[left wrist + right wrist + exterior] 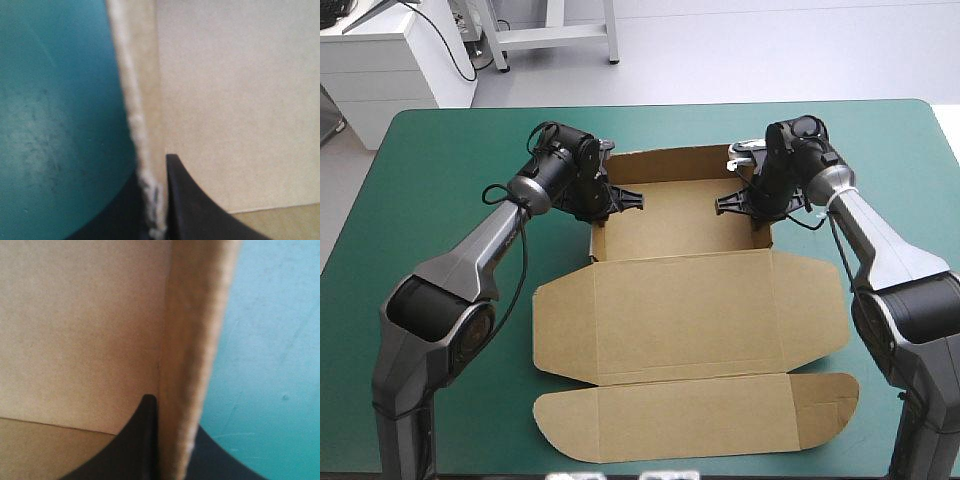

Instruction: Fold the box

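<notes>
The brown box [685, 300] lies mid-table as an open tray at the far side, its lid and front flaps flat toward the near edge. My left gripper [603, 200] is shut on the tray's left wall [142, 115], one black finger [195, 210] inside the tray, the other outside over the teal-green cover. My right gripper [752, 203] is shut on the right wall [192, 355], one finger [135, 445] inside the tray. Both walls stand upright. The tray's back wall [670, 162] is raised too.
The teal-green cover [440, 200] lies bare to the left and right of the box. The flat lid [690, 300] and the rounded tuck flap [690, 415] reach toward the table's near edge. White furniture stands beyond the far edge.
</notes>
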